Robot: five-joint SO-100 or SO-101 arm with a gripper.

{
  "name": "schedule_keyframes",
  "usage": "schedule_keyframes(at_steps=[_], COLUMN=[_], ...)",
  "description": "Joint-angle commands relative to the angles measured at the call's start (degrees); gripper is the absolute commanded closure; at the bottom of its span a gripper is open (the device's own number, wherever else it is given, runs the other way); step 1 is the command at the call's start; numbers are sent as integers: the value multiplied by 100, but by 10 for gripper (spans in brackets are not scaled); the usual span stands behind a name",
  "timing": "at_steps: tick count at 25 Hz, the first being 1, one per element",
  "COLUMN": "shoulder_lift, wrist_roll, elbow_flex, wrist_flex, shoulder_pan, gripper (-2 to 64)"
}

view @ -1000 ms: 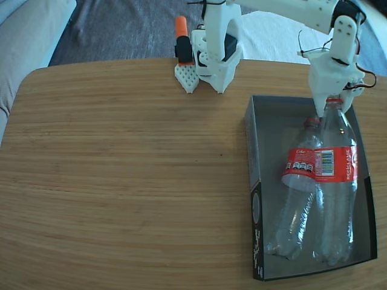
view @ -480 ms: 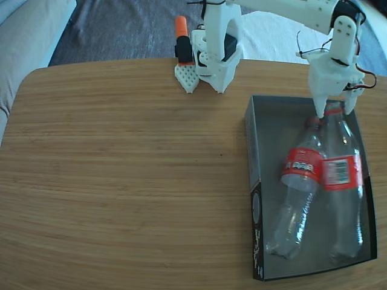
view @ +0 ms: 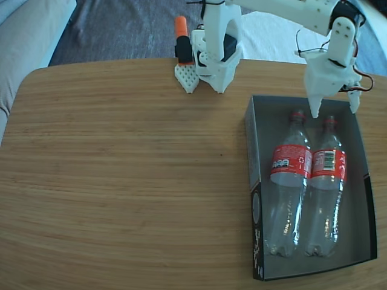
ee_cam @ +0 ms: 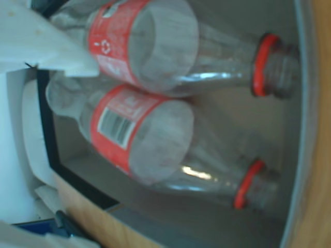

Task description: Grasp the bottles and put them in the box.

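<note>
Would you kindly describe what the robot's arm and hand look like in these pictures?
The arm is made of white, plastic-looking segments, with small dark holes along the upper link. Its blocky white base holds black motor blocks. Thin dark cables loop beside the wrist. The hand is white, tapering to two pointed fingers. Beside the base stands an orange-and-black part on a white perforated foot.

White printed arm point(view: 284, 9), black servos, thin dark cables, pointed white claw point(view: 333, 111).

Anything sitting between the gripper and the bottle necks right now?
No. In the fixed view the open gripper hangs just above the two bottles; their necks and red rings lie right below it.
</note>
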Motion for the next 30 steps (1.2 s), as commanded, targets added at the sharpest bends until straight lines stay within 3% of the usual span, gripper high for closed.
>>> schedule_keyframes(at_steps=[1,5,9,11,22,30], shoulder_lift=[149,158,149,158,167,114], wrist_roll=[202,431,659,914,940,949], elbow_flex=[-167,-167,-176,-264,-1310,-1274], wrist_flex=[-53,-62,-70,-9,26,26], shoulder_pan=[264,642,1318,1687,4544,6047], gripper=[199,189,44,5,1,1])
